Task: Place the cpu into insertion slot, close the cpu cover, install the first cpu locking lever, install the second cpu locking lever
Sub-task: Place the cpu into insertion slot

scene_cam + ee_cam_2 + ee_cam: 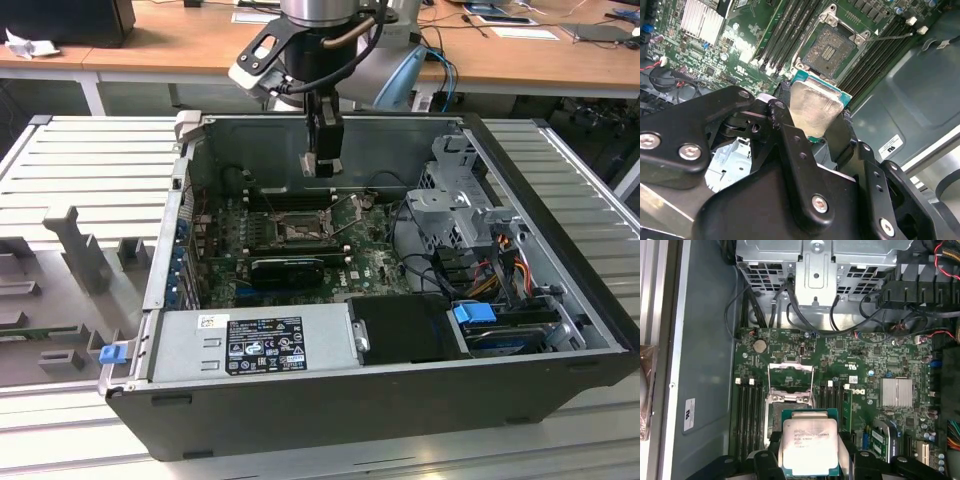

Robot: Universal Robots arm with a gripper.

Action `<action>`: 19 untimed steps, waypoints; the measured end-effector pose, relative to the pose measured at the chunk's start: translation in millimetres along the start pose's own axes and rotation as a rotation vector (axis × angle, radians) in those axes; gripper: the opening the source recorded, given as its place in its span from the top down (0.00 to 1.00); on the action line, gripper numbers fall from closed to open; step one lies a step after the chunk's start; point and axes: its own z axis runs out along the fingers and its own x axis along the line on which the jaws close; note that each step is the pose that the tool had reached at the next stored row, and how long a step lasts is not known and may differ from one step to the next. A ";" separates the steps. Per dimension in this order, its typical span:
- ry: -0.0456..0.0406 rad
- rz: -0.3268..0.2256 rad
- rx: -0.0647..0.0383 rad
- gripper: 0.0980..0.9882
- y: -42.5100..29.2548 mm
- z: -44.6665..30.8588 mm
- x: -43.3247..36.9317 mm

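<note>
- Cpu (810, 447) — a flat square chip with a dull silver top and a green rim — is clamped in the gripper (809, 462), its metal face turned toward the first wrist view.
- Black fingers (790, 135) press on two opposite edges of the chip in the second wrist view; the jaws are closed on it.
- It hangs in the air above the green motherboard (375, 250), near the insertion slot (790, 401) but apart from it, not seated.
- The insertion slot lies bare, its dark square of contacts uncovered, with rows of black memory slots (747, 410) on either side.
- The cpu cover (790, 367) stands swung up off the socket, and the board shows through its square window.
- A thin metal lever (890, 36) sticks out from one corner of the socket's surround, pointing away from it.
- In the exterior view the arm reaches down from above into the open computer case (560, 300), which lies on its side on a ribbed metal table (90, 170).
- A long black card (288, 268) lies on the board just beside the socket, on the side nearer the exterior camera.
</note>
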 end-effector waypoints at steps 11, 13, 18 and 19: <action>-0.0057 0.067 -0.001 0.52 -0.1 1.6 0.0; -0.0064 0.075 -0.001 0.52 -0.1 1.9 0.0; -0.0079 0.094 -0.002 0.52 -0.2 2.5 0.0; -0.0081 0.096 -0.002 0.52 -0.2 2.6 0.0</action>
